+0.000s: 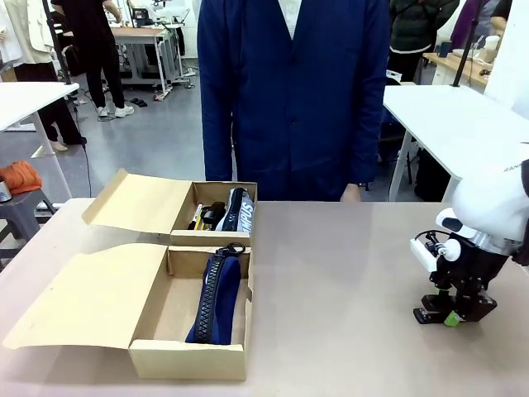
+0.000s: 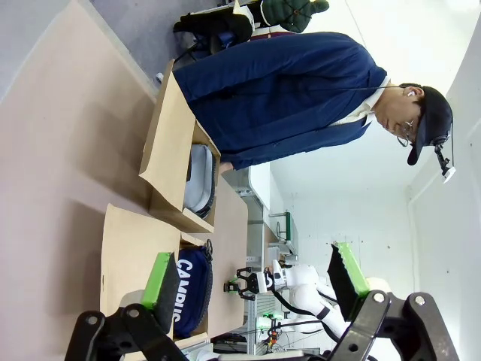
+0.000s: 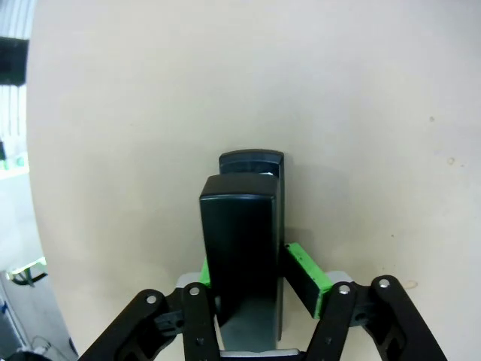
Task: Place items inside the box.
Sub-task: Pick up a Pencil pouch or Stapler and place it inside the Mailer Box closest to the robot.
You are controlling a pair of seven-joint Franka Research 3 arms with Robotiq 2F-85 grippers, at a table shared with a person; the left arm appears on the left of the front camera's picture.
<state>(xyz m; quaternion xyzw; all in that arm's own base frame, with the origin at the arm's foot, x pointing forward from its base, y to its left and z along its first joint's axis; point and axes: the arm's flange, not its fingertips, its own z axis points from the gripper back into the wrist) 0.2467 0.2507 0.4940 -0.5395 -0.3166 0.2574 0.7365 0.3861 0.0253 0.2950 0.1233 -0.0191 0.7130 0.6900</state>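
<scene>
Now right jaws pinch glossy boxy black stapler (image 3: pixel 244 256), probably plastic.

The room is bright, with a smooth grey floor (image 1: pixel 157 136) and, in the left wrist view, a plain white wall (image 2: pixel 361 203). Behind the beige table top (image 1: pixel 355 273) stand 2 white tables, the left table (image 1: pixel 33 93) and the right table (image 1: pixel 455 116), and farther back is a workbench (image 1: pixel 140 35). At the left edge an orange cloth (image 1: pixel 18 175) lies on a grey stool (image 1: pixel 25 207).
</scene>
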